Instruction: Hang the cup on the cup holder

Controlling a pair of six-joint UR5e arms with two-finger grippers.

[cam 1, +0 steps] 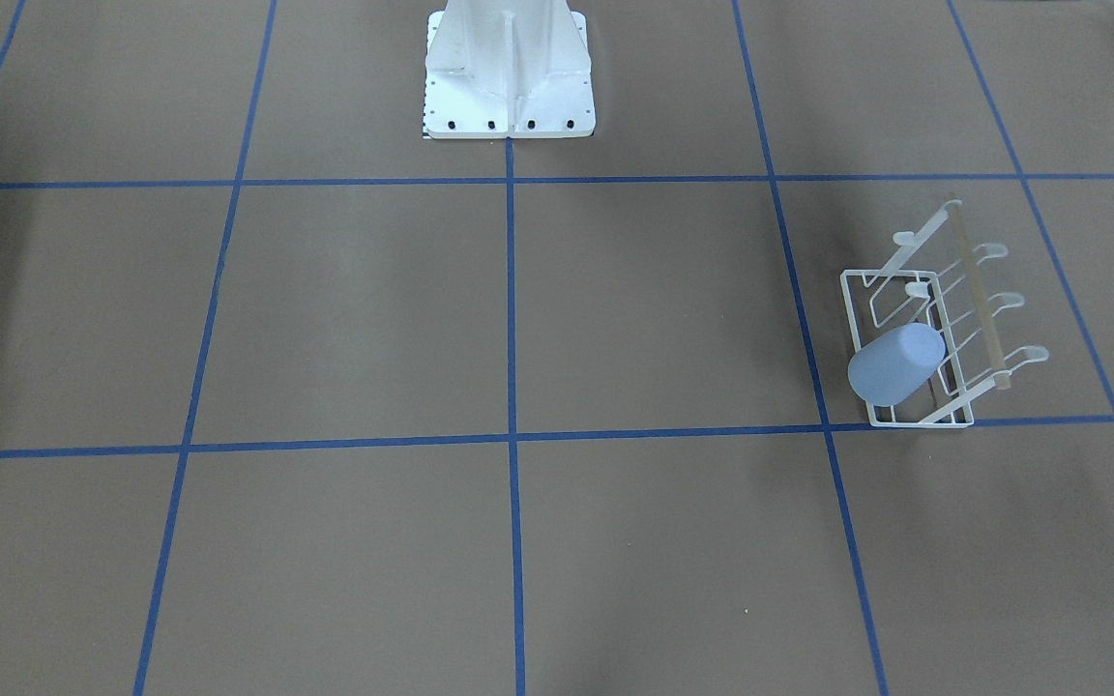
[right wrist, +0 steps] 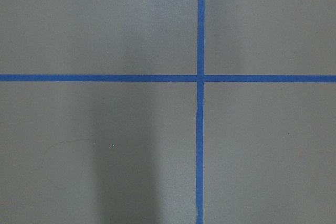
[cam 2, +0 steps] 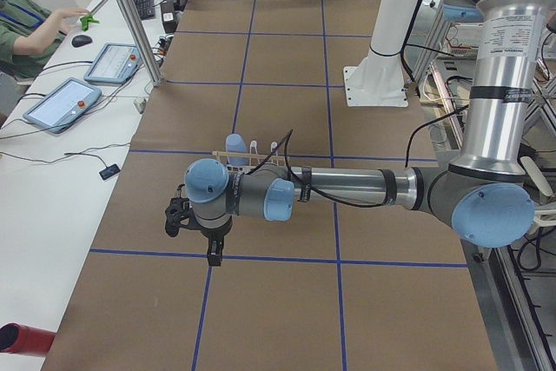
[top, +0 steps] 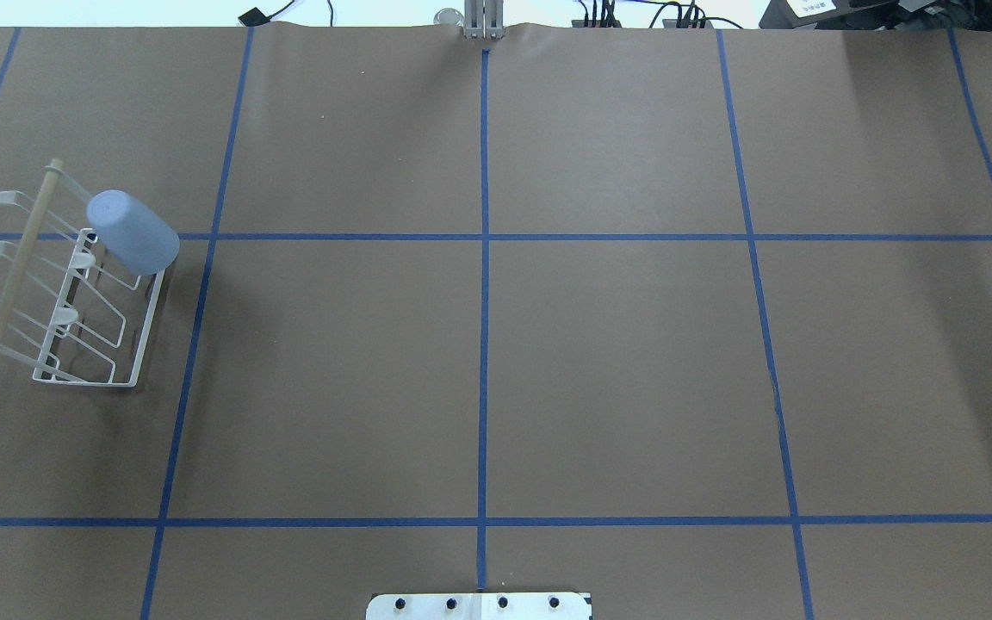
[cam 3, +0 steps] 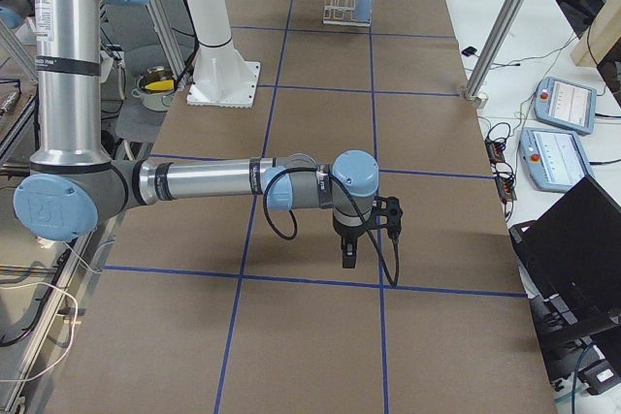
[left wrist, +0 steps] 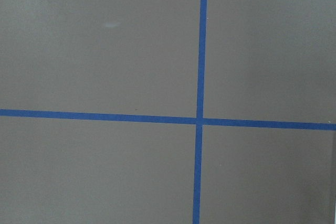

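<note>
The pale blue-grey cup (top: 133, 232) sits tilted over a prong at one end of the white wire cup holder (top: 20, 258), with its closed base up. Both also show in the front view, the cup (cam 1: 894, 364) on the cup holder (cam 1: 978, 300), and far off in the right side view (cam 3: 362, 5). My left gripper (cam 2: 213, 254) hangs above the table in front of the rack, apart from the cup (cam 2: 234, 143). My right gripper (cam 3: 347, 257) hangs over the table far from the rack. Both show only in side views, so I cannot tell whether they are open or shut.
Brown table cover with a blue tape grid. The white robot pedestal (cam 1: 509, 68) stands at the table's middle edge. An operator (cam 2: 26, 28) and tablets (cam 2: 61, 102) are at a side bench. A laptop (cam 3: 572, 239) and pendants (cam 3: 558, 157) are on the other side.
</note>
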